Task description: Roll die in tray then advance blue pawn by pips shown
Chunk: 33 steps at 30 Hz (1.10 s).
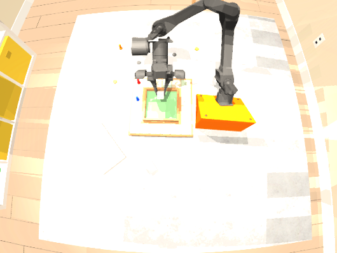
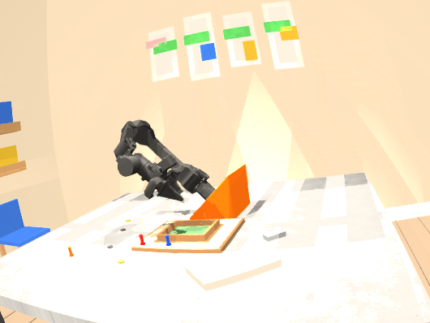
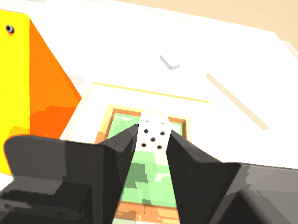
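Step 1, the roll, seems in hand: the jaws point(image 1: 161, 95) point(image 2: 182, 200) pinch the die point(image 1: 160, 95) point(image 3: 153, 137) above the tray point(image 1: 161, 121) point(image 2: 182, 239) point(image 3: 150, 206), so next they should open over its middle.

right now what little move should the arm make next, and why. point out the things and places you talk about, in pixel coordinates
Probably open the claw point(image 1: 161, 95) point(image 2: 183, 200) point(image 3: 152, 130) and let the die point(image 1: 160, 95) point(image 3: 153, 139) fall: it is pinched between the two fingers, and from the top and wrist views it appears over the green floor of the tray point(image 1: 161, 120) point(image 2: 184, 222) point(image 3: 150, 206), though its height is hard to judge.
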Each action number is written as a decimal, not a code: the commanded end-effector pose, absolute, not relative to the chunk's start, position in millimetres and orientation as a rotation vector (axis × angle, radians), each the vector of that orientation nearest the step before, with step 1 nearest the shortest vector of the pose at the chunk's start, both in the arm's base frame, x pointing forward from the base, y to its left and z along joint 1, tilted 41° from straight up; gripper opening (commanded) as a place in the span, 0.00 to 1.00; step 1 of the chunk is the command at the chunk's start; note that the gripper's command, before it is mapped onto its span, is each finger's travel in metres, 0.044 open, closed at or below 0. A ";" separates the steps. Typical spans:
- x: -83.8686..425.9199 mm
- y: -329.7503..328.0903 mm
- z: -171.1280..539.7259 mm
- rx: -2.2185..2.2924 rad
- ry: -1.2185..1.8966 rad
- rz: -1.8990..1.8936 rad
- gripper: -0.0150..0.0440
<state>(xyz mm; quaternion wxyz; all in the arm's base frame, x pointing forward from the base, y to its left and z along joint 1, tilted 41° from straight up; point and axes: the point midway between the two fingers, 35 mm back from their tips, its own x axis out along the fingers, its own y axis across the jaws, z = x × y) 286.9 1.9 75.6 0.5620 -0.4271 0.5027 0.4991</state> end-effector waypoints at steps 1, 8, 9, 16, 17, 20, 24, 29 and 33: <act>288.0 3.2 78.6 -1.002 1.176 1.176 0.25; 288.0 3.2 78.6 -1.002 1.176 1.176 0.25; 288.0 3.2 78.6 -1.002 1.176 1.176 0.25; 287.9 1.9 77.6 -1.008 1.182 1.174 0.25; 287.9 1.9 77.6 -1.008 1.182 1.174 0.25; 287.9 1.9 77.6 -1.008 1.182 1.174 0.25; 287.9 1.9 77.6 -1.008 1.182 1.174 0.25; 287.9 1.9 77.6 -1.008 1.182 1.174 0.48; 288.3 3.4 79.3 -1.007 1.181 1.174 0.65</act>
